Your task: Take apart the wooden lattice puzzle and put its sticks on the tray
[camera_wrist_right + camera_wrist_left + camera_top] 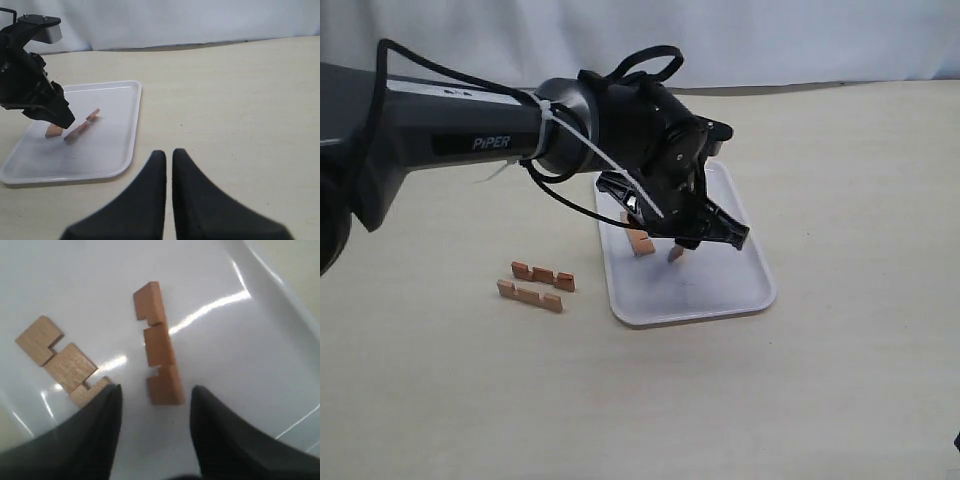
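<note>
Left pincer mine: wide, empty over reddish-brown notched wooden stick on white plastic tray; light, stiff, pinch mid-length.

So the desk is a plain pale beige top, matte and a bit speckled. It fills nearly the whole exterior view, up to a light backdrop along the top edge. The white tray sits flat on it just right of centre, its long side running toward the top of the frame. Left of the tray, two reddish-brown notched sticks lie straight on the desk, almost parallel: the upper stick and the lower stick, close together. Both are near the tray's lower left corner but clear of it.
</note>
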`<state>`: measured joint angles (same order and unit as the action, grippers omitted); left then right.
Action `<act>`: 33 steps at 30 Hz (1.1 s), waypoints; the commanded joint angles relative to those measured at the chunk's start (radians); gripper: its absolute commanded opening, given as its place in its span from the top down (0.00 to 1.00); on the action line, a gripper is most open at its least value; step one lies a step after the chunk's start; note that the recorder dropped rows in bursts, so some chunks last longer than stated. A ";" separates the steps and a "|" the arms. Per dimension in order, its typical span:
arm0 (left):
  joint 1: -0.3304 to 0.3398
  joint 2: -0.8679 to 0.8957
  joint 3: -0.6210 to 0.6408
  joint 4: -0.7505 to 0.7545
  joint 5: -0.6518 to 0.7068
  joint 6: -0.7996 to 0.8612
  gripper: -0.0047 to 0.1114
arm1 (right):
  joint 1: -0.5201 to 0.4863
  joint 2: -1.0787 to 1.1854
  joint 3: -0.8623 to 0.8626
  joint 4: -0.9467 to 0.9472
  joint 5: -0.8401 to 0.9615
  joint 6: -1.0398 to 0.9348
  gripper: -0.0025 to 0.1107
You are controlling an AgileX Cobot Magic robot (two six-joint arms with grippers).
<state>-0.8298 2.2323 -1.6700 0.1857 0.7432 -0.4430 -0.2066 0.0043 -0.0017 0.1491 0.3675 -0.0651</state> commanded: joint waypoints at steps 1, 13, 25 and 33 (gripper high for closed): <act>-0.003 -0.029 -0.045 0.016 0.132 0.021 0.49 | -0.006 -0.004 0.002 0.000 -0.001 0.000 0.94; 0.036 -0.296 -0.030 0.051 0.451 0.309 0.50 | -0.006 -0.004 0.002 0.000 -0.001 0.000 0.94; 0.212 -0.554 0.444 -0.150 0.301 0.716 0.50 | -0.006 -0.004 0.002 0.000 -0.003 0.000 0.94; 0.236 -0.554 0.670 -0.186 0.033 0.931 0.50 | -0.006 -0.004 0.002 0.000 -0.003 0.000 0.94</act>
<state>-0.5922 1.6880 -1.0519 0.0223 0.8891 0.4036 -0.2066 0.0043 -0.0017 0.1491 0.3675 -0.0651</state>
